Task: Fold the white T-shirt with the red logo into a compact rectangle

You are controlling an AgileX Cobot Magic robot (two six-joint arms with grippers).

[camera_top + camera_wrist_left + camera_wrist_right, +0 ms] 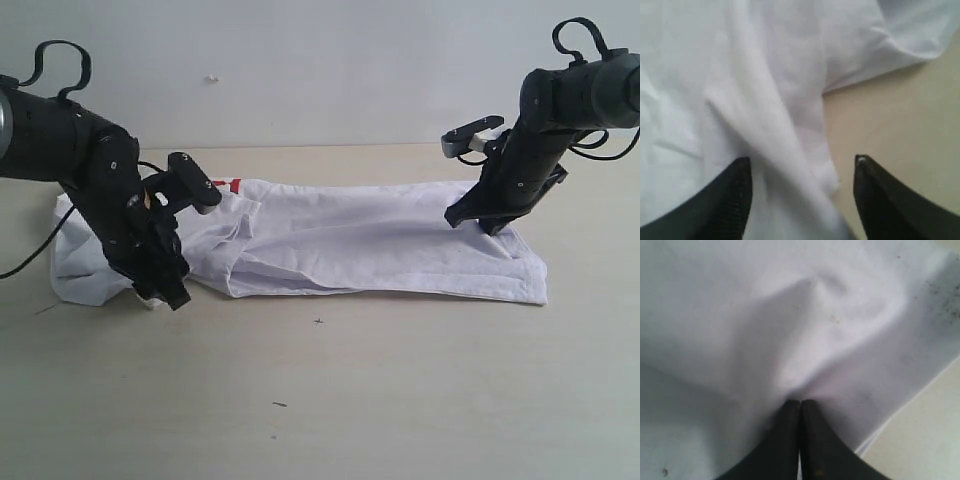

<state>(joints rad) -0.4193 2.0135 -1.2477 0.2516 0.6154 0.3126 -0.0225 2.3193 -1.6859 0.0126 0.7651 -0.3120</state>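
The white T-shirt (380, 245) lies in a long folded band across the table, with its left end bunched. Only a sliver of the red logo (232, 185) peeks out at the far edge near the left arm. My left gripper (165, 290) hangs over the bunched left end. In the left wrist view the left gripper (801, 164) is open, and a loose ridge of the T-shirt (785, 125) runs between its fingertips without being pinched. My right gripper (480, 222) is down on the shirt's right end. In the right wrist view the right gripper (800, 402) is shut, and the T-shirt (805, 325) puckers up to its tips.
The tan table (400, 400) stretches toward the front, with a few dark specks on it. A pale wall stands behind. The shirt's right edge lies beside bare table (935, 440). A black cable trails off the left arm at the table's left edge.
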